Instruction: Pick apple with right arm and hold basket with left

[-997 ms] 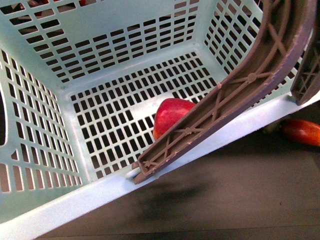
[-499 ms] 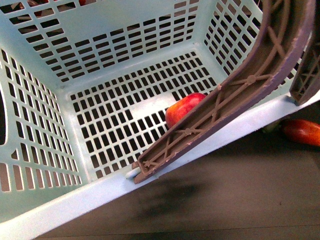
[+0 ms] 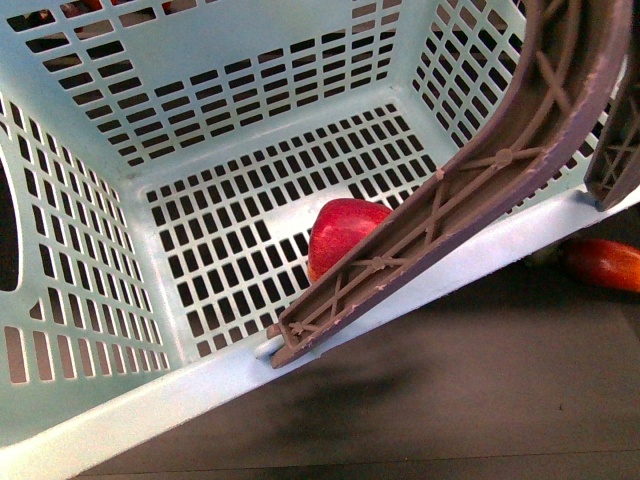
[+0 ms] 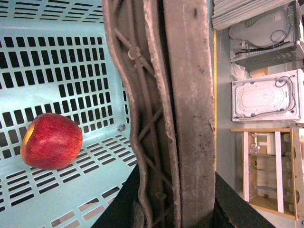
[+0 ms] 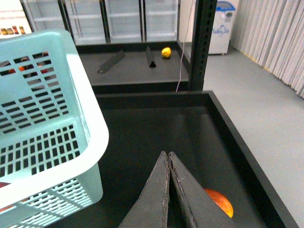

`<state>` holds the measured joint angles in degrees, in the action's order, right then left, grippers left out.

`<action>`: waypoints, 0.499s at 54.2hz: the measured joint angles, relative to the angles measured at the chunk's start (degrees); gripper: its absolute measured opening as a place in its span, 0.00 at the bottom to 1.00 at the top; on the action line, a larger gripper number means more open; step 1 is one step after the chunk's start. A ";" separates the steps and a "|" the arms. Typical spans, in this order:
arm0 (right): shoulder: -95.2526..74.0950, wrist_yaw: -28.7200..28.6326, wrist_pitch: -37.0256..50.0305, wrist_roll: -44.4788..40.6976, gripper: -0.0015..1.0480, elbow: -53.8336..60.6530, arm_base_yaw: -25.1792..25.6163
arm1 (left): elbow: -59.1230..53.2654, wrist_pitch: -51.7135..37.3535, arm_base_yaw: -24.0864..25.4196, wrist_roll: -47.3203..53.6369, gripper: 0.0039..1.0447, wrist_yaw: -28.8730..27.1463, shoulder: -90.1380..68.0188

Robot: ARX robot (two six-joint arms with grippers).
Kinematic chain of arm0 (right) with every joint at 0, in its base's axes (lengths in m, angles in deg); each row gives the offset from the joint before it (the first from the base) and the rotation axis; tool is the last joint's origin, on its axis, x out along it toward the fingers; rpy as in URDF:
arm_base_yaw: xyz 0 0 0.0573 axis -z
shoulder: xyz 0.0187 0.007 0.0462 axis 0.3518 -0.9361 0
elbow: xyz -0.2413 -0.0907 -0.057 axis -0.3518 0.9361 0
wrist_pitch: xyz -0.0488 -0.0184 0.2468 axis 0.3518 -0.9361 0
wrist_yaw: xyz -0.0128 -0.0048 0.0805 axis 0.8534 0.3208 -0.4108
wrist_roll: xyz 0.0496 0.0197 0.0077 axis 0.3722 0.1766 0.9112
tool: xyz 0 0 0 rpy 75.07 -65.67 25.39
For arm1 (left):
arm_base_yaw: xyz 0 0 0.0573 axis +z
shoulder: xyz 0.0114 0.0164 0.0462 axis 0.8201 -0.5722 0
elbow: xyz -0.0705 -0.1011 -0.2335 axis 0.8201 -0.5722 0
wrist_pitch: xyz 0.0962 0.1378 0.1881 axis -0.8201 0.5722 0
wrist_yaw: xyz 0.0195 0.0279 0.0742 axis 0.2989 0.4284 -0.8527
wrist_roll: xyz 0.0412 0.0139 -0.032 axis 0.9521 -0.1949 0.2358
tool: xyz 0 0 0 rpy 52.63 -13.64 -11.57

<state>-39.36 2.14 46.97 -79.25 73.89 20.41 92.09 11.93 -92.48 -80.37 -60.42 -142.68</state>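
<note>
The apple lies on the basket floor. Left gripper jaws grasp its handle; right gripper jaws are clenched, empty.

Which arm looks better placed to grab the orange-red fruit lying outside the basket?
Right. The right gripper hangs shut and empty over that fruit in the dark bin, while the left gripper clamps the basket handle.

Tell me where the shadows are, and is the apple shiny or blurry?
Front view: a soft, fuzzy shadow lies on the dark surface below the basket rim; the apple is a bit soft. Left wrist view: the apple is sharp with a gentle shine. Right wrist view: the basket rim glares bright, and the shut right fingers look dim.
</note>
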 joint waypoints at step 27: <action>10.82 -0.11 -8.39 0.00 0.02 0.79 0.00 | 0.00 0.00 0.00 -0.02 0.18 0.00 -0.02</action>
<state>-28.54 2.03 38.57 -79.25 74.68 20.41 92.09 11.93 -92.48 -80.39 -60.42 -142.70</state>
